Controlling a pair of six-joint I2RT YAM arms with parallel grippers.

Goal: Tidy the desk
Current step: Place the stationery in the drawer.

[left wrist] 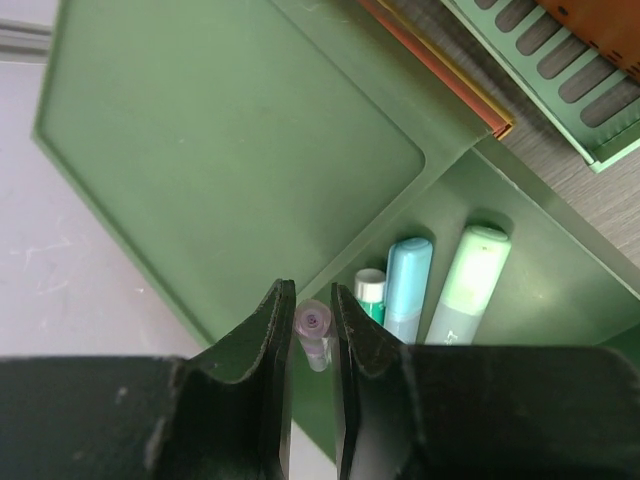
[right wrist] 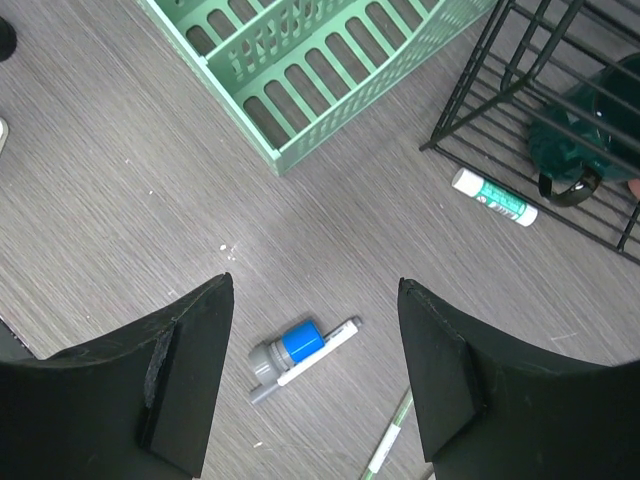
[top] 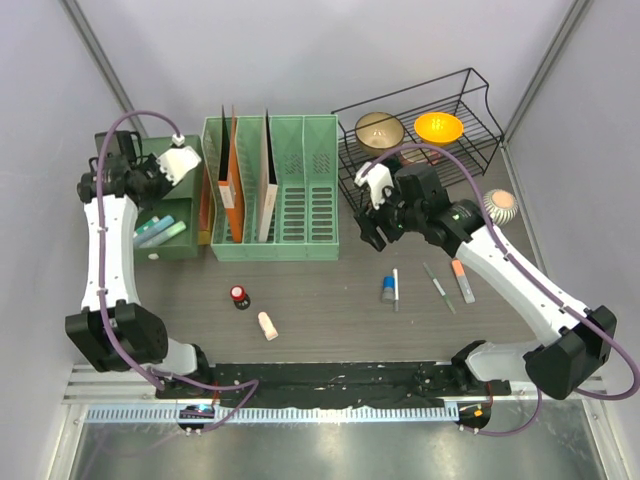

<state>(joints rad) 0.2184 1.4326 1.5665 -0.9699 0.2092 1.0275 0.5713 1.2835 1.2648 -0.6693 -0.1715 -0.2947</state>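
- Right end effector (right wrist: 315,288): jaws wide apart, empty, above the desk (right wrist: 120,200), right of centre.
- Marker (right wrist: 287,350): blue-capped, on the near side of it, touching a white pen (right wrist: 325,343). Its long axis slants nearly along the jaw line, so a wrist turn is likely needed.
- Left end effector (left wrist: 312,295): clamped on a tube (left wrist: 314,325) over the tray (left wrist: 230,130), far-left corner.
- Surface: flat wood-grain, ample room.

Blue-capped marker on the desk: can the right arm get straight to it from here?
Probably yes. The right gripper hangs open behind the marker with only bare desk between; a white pen lying against it may get pinched too.
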